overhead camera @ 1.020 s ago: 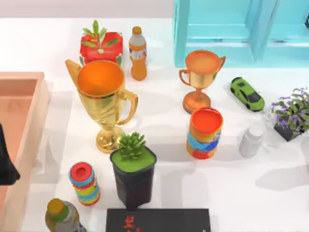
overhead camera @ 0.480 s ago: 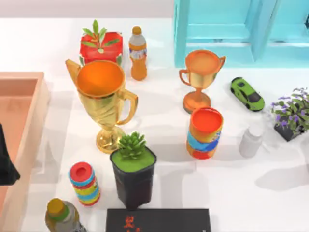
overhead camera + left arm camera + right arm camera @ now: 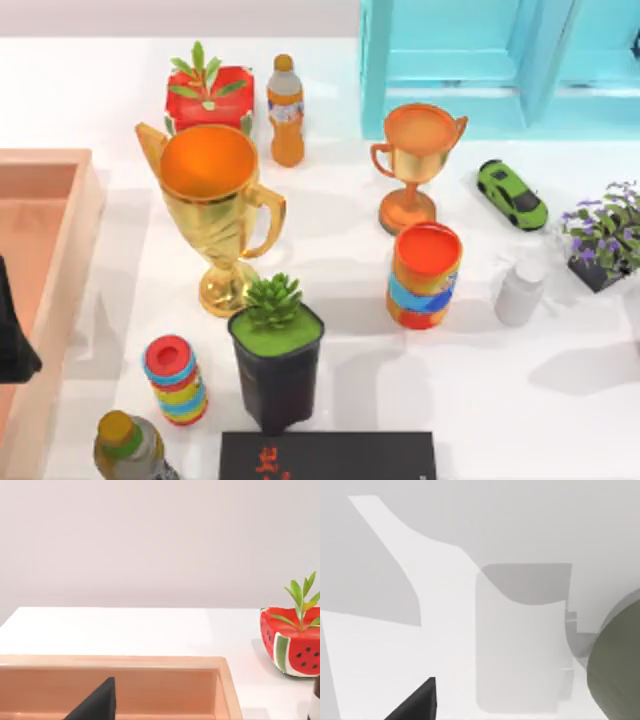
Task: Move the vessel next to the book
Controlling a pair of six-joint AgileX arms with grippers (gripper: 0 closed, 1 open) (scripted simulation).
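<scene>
The vessel [image 3: 520, 290], a small white-grey bottle with a white cap, stands upright at the table's right, just right of the striped can [image 3: 424, 275]. The book [image 3: 328, 456], flat and black with red characters, lies at the front edge in the middle, cut off by the frame. My left arm [image 3: 12, 335] shows as a dark shape at the left edge over the wooden tray [image 3: 62, 250], and a dark tip of the left gripper [image 3: 96, 705] hangs above that tray [image 3: 150, 680]. A dark tip of the right gripper [image 3: 415, 705] sits over bare white table.
A black plant pot [image 3: 277, 360] stands just behind the book. A gold trophy [image 3: 215, 215] stands left of the middle; a copper trophy [image 3: 415, 165], a green toy car [image 3: 511, 194] and a purple flower pot [image 3: 603, 240] crowd the middle and right. A ring-stack toy [image 3: 175, 380] and a bottle [image 3: 130, 448] stand front left.
</scene>
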